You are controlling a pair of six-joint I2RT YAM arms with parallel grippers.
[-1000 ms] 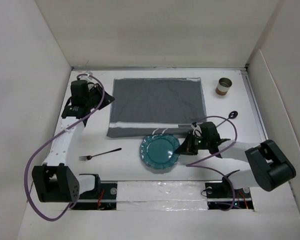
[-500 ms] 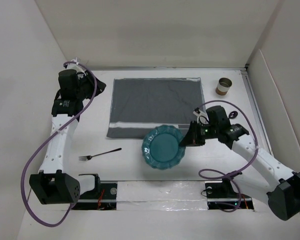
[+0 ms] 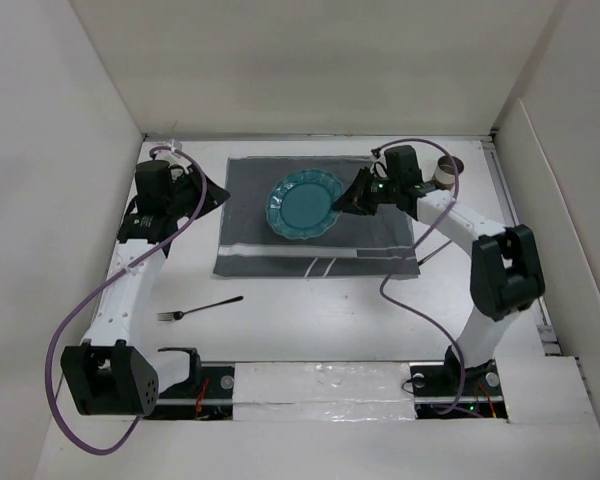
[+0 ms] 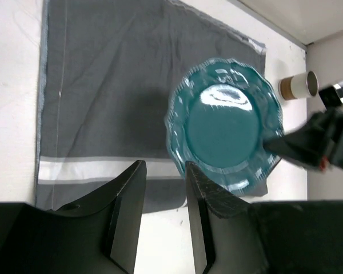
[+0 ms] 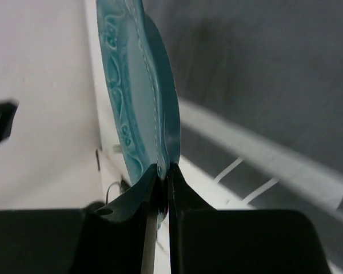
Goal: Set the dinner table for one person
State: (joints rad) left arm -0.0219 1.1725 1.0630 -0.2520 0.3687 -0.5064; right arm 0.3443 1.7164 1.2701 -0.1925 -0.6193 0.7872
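Dinner table point(image 3: 310, 330): large white matte surface filling the walled enclosure, arm bases at its near edge.

Mat point(image 3: 250, 200): dark grey cloth with pale stripes along its near edge, lying flat on the far middle of the table; also seen from the left wrist point(image 4: 114, 85).

Plate point(image 3: 305, 205): teal, scalloped rim, over the middle of the mat, casting a shadow on the cloth. Whether any edge touches the mat cannot be told. Seen edge-on from the right wrist point(image 5: 134, 85).

Right gripper point(image 3: 352, 197): closed tight on the plate's right rim, fingers pinching it from both faces point(image 5: 163, 171).

Left gripper point(image 4: 163, 168): at the mat's left edge, fingers a modest gap apart, nothing between them.

Cup point(image 3: 446, 172): brown and white, on the table past the mat's far right corner, partly hidden by the right arm.

Fork point(image 3: 200, 306): dark, on bare table near and left of the mat, apart from it.
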